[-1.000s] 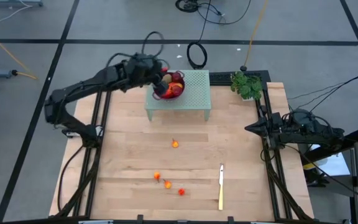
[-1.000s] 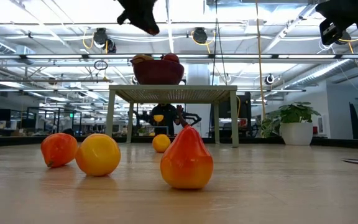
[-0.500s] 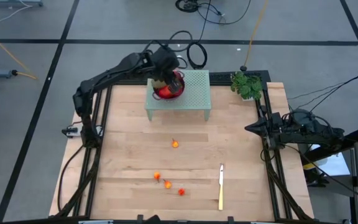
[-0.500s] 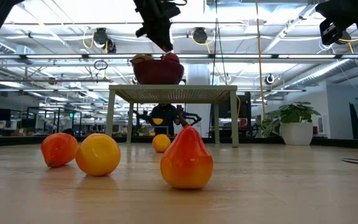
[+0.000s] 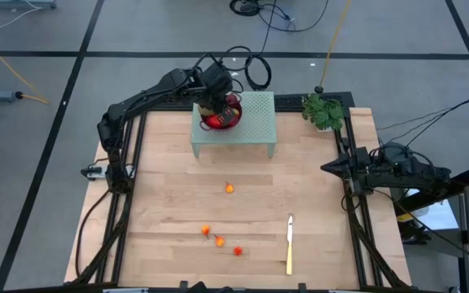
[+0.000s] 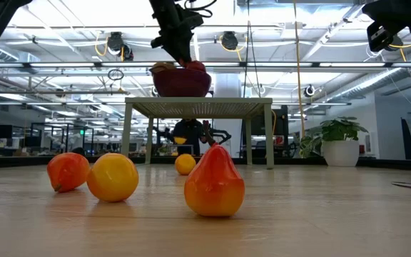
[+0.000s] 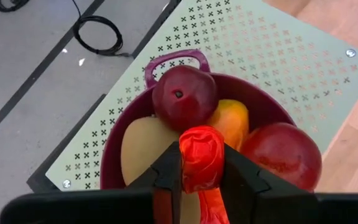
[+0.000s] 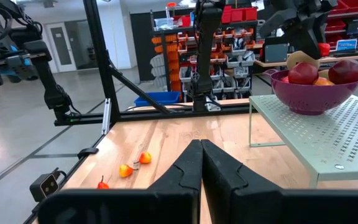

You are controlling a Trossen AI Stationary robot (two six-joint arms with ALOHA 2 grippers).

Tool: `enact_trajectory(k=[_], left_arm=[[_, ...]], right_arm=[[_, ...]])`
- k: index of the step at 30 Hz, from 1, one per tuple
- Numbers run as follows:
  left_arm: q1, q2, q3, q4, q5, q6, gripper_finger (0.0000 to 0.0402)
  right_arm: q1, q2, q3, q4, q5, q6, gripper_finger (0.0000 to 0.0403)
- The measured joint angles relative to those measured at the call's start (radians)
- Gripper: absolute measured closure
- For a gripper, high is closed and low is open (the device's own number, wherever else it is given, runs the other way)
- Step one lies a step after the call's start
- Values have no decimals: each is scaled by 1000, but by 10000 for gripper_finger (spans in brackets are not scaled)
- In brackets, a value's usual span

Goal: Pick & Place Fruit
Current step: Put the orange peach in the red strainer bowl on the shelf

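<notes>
Where fruit (image 5: 230, 188) lies: wooden table (image 5: 169, 203).

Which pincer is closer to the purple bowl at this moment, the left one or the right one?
Left. The left pincer hangs right over the purple bowl, gripping a red fruit. The right pincer waits at the table's right edge, far away.

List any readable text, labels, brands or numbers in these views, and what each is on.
None can be read.
Red storage bins on shelves in the room behind the table: any labels are too small to read.
Pale green perforated metal stand: only a pattern of small cross-shaped holes, no lettering.
Purple bowl, the fruit in it, the light wooden table and the yellow-handled knife: no markings visible.
</notes>
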Motion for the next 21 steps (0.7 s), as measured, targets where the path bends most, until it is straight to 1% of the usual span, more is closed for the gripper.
enact_trajectory(k=[7, 11, 14, 21], left_arm=[[0, 0, 0, 1, 0, 5, 320], [0, 0, 0, 2, -1, 25, 312], [0, 0, 0, 2, -2, 25, 297], [-1, 0, 0, 3, -2, 33, 249]], right_arm=[[0, 0, 0, 0, 0, 0, 403], [0, 0, 0, 0, 0, 0, 403], [0, 0, 0, 0, 0, 0, 403], [0, 0, 0, 0, 0, 0, 403]])
